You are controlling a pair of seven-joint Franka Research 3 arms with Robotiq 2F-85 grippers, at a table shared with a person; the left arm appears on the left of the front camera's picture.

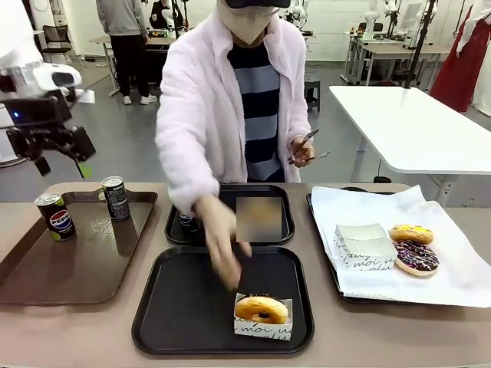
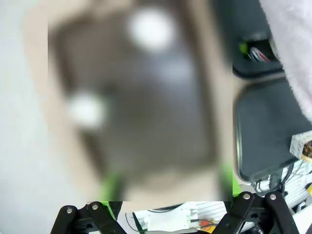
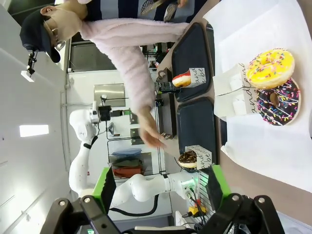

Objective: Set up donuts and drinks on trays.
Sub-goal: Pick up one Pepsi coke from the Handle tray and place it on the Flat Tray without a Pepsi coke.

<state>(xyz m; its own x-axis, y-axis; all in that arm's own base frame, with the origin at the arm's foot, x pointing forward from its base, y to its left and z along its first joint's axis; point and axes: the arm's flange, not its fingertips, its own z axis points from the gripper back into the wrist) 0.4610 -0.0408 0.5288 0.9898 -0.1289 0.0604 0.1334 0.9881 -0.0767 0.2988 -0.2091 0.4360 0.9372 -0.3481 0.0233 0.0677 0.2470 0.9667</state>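
Two black trays lie mid-table. The near tray [image 1: 165, 307] carries a golden donut [image 1: 262, 309] in a white sleeve, also seen as donut [image 3: 187, 158]. On the far tray [image 1: 280, 201] stand a Pepsi can [image 1: 188, 221] and a sleeved donut [image 3: 183, 78]. Two more cans [image 1: 56, 216] [image 1: 115, 198] stand on the brown tray [image 1: 84, 261]. My left gripper [image 1: 61, 161] hangs open high above that tray, with its blurred pads [image 2: 112, 187] apart. My right gripper [image 3: 160, 187] is open and empty, off to the side of the paper-lined tray.
The person's hand [image 1: 222, 253] sweeps over the near tray; the other hand holds tongs [image 1: 307, 144]. The paper-lined tray [image 1: 453, 280] at right holds a yellow donut [image 1: 410, 233], a chocolate sprinkled donut [image 1: 416, 257] and empty sleeves [image 1: 364, 245].
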